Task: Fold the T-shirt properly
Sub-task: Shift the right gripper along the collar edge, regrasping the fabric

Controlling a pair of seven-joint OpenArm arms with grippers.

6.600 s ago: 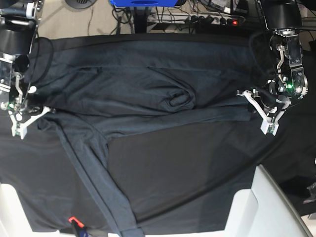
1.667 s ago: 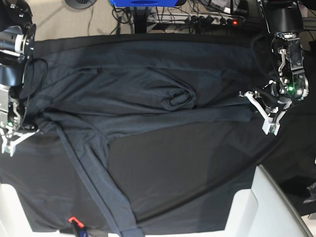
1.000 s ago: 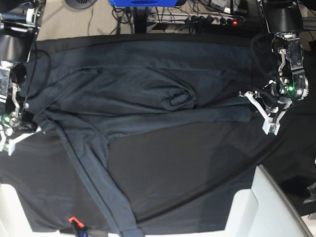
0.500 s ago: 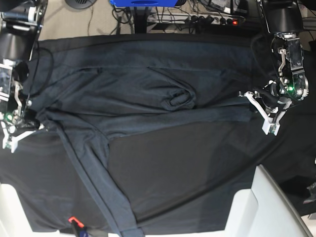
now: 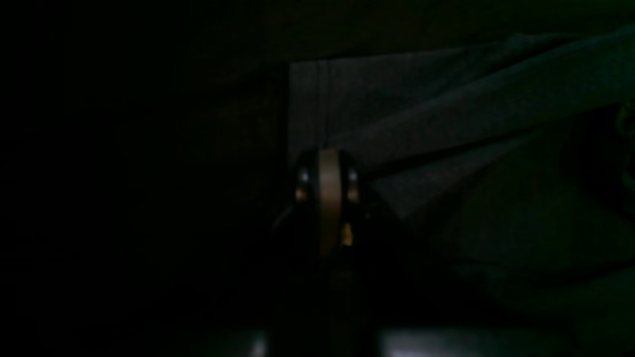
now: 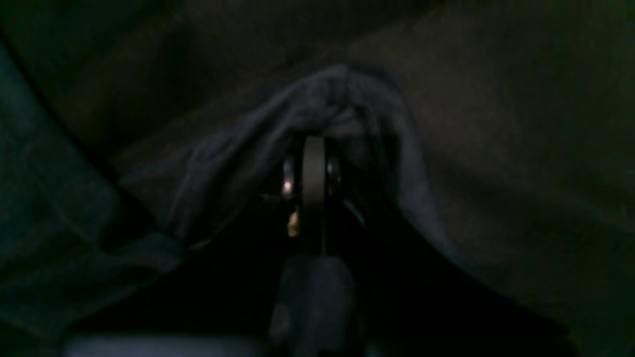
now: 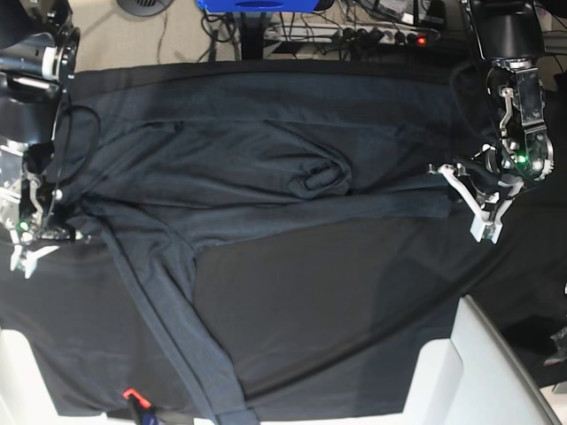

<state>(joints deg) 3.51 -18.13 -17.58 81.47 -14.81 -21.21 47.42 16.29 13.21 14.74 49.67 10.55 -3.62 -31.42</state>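
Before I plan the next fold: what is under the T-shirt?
The T-shirt lies on a black table cloth, which shows bare along the near side. Whatever sits beneath the shirt's body is covered; only the cloth's edges show around it.

T-shirt point(image 6: 317, 106) fold over closed pincer point(image 6: 313, 163)

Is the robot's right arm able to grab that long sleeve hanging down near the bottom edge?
Probably not straight away. The right gripper is already shut on a bunch of the T-shirt. The sleeve lies uncovered below it, so the path looks free once it lets go.
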